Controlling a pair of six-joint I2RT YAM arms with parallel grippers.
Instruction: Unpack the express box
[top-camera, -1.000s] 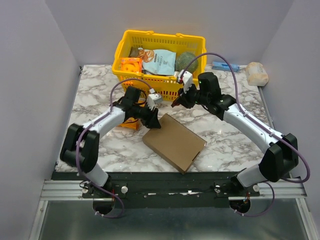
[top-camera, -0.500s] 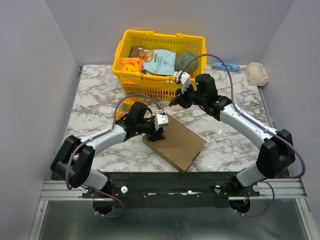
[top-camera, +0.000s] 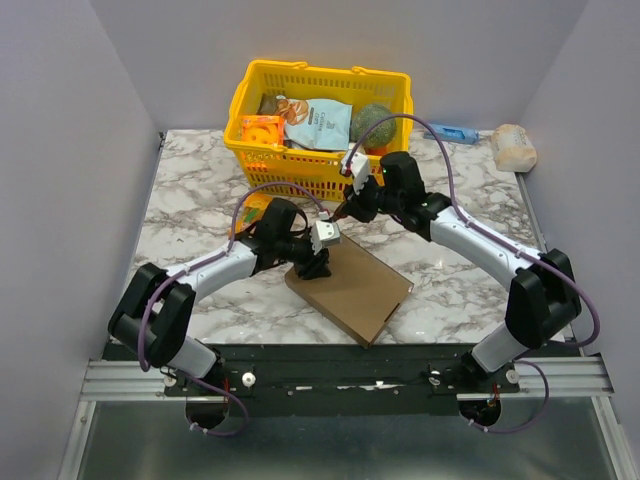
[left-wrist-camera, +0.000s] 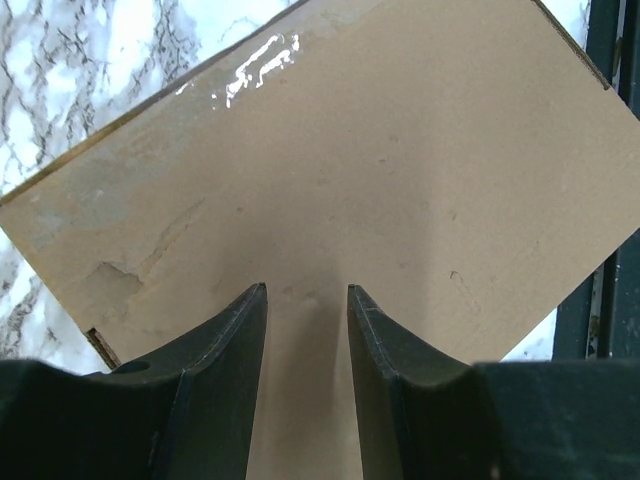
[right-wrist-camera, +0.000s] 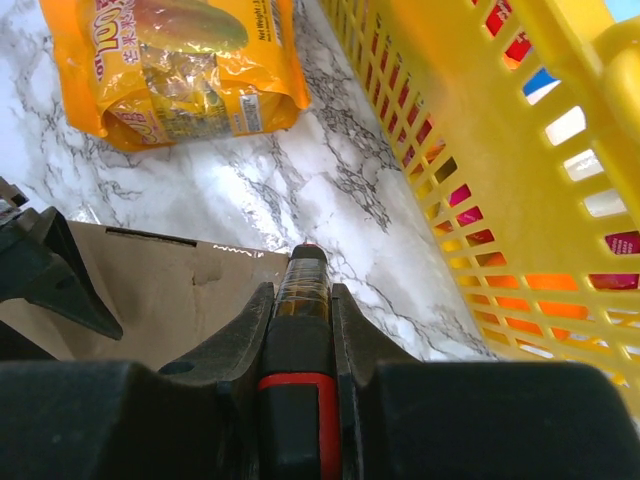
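The express box (top-camera: 352, 288) is a flat brown cardboard mailer, lying closed and askew on the marble table near the front. My left gripper (top-camera: 318, 262) hovers at its left corner. In the left wrist view the left gripper (left-wrist-camera: 307, 288) is open over the box lid (left-wrist-camera: 400, 170) with nothing between its fingers. My right gripper (top-camera: 346, 212) hangs by the box's far corner, shut on a black and red cutter (right-wrist-camera: 302, 400). The cutter's tape-wrapped tip points at the edge of the box (right-wrist-camera: 150, 290).
A yellow basket (top-camera: 320, 182) full of snacks stands behind the box; its wall (right-wrist-camera: 500, 150) is close behind the cutter. An orange snack packet (right-wrist-camera: 180, 70) lies on the marble in front of the basket's left part. A beige bundle (top-camera: 514, 147) and a blue item (top-camera: 450, 132) sit at the back right.
The left gripper has swung from beside the box's far left corner onto the lid. The right gripper has shifted a little left toward the box's far corner, still holding the cutter.
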